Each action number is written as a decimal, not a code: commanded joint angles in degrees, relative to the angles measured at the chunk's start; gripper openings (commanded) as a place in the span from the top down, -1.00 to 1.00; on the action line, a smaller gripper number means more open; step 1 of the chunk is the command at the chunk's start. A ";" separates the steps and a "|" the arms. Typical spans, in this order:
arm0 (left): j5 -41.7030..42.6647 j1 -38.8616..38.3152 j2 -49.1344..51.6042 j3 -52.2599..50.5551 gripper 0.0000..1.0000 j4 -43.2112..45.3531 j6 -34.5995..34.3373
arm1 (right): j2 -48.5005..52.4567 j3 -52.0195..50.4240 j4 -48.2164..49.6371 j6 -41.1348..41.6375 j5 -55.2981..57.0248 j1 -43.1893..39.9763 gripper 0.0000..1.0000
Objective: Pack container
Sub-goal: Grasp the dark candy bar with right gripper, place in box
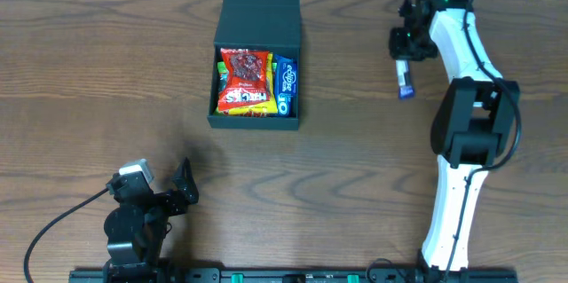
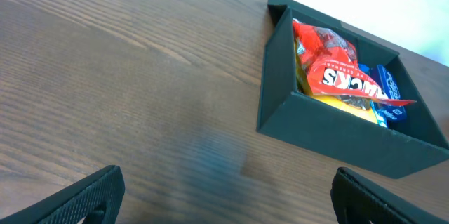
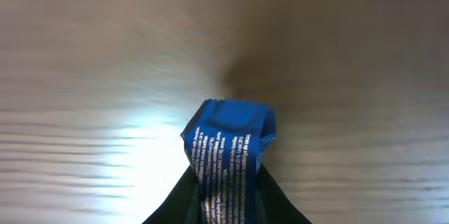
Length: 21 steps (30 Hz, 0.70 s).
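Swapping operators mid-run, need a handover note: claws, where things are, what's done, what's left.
Left claw: open, empty, low at the near-left of the table, away from the container.
Right claw: shut on a blue packet, over bare table to the right of the container.
Container: lid open, flap back. Inside are a red packet, a second blue pack and something yellow.
Done: several snacks are in.
Left: carry the held packet over and drop it in. The lid probably needs closing after.
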 commanded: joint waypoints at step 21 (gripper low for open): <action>-0.07 0.33 -0.33 -1.03 -0.90 -0.28 -0.22 | -1.29 16.17 -4.31 31.04 -7.02 29.11 0.91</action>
